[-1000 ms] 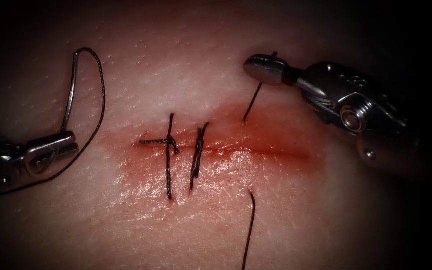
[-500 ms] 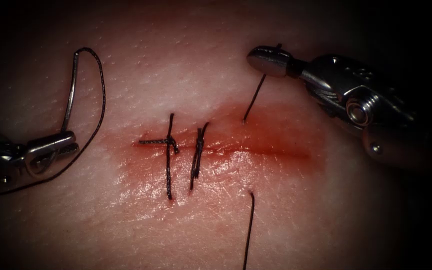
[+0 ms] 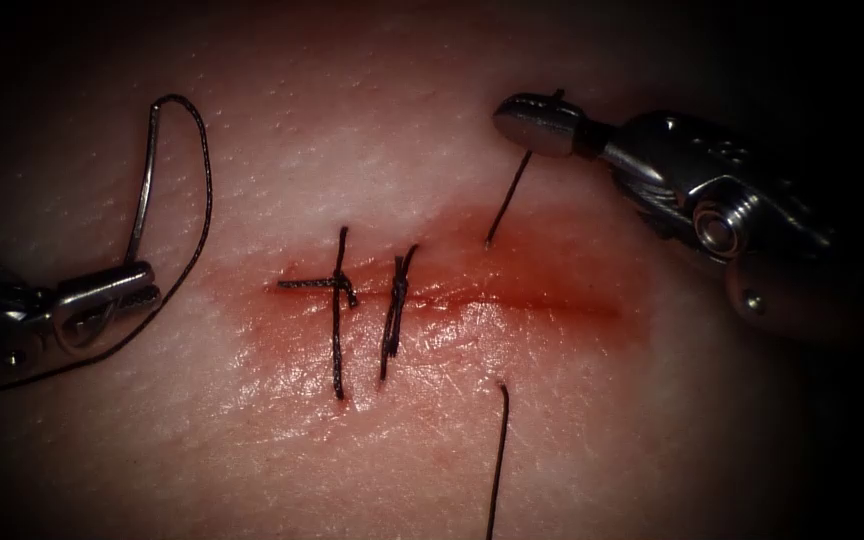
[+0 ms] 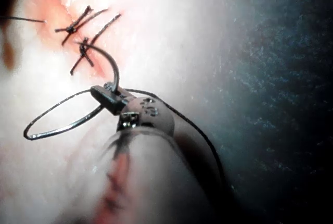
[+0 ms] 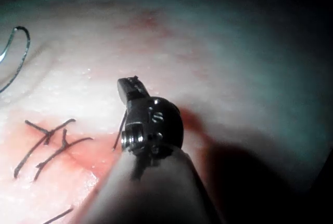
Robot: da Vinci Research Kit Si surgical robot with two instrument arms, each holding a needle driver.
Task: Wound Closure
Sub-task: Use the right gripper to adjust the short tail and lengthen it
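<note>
Two finished stitches (image 3: 367, 310) cross the cut (image 3: 452, 298) near its left end, and you can see them again in both wrist views, dark against the red fluid (image 3: 542, 270) that stains the tissue (image 3: 372, 150) around the wound. Nearest the endoscope, a loose run of thread (image 3: 497, 460) rises from the lower edge and enters the tissue just below the cut, right of the stitches. Your left tool (image 3: 112, 300) lies well left of the cut with its jaws clamped on the curved needle (image 3: 142, 180), gripping it partway along its curve; the needle is out of the tissue, arching up and away from the jaws, and thread loops from its top back down past the tool. In the left wrist view the same needle (image 4: 67, 114) curves out to both sides of the closed jaws. Farther back, above the cut, your right tool (image 3: 537, 125) has its jaws closed on the thread (image 3: 507, 200), which runs taut from the jaws down to where it leaves the tissue just above the cut.
</note>
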